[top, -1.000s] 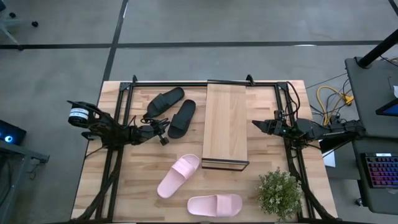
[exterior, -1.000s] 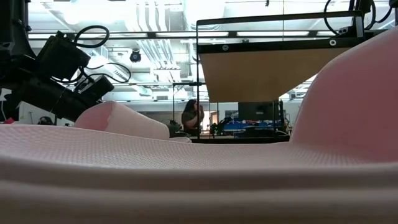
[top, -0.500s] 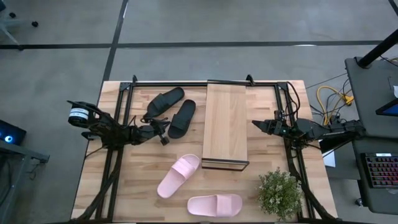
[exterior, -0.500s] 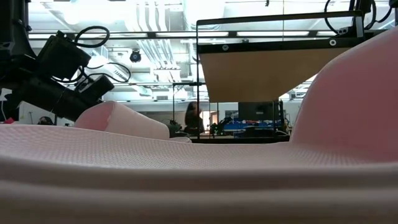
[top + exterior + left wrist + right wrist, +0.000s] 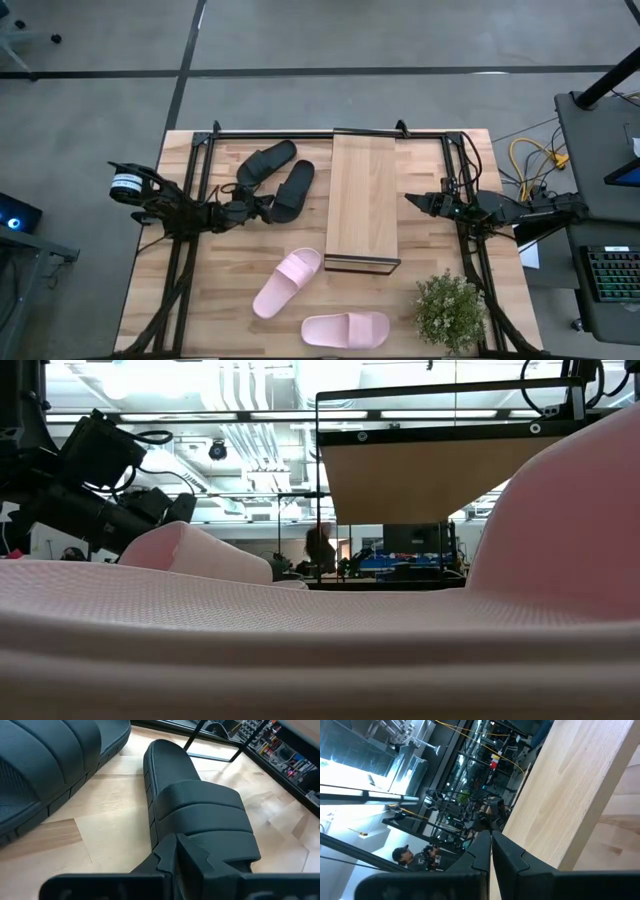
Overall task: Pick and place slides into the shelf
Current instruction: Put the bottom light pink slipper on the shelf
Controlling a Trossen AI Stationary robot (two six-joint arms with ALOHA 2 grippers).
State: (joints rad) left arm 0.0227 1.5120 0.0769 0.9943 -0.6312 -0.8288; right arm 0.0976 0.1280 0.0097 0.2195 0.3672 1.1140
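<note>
While nothing is sitting on the shelf yet, the left gripper is hovering low right at the end of the nearer black slide, so I'd call this the approach for the first pick. In the left wrist view its fingers are looking pressed together just short of the strap, though the angle's poor, so maybe not fully. The other black slide is lying just beside it. Both are sitting left of the shelf, and the two pink slides are lying near the front. Next it'd need to spread and straddle that strap. The right gripper is waiting, fingers together, at the shelf's right edge.
</note>
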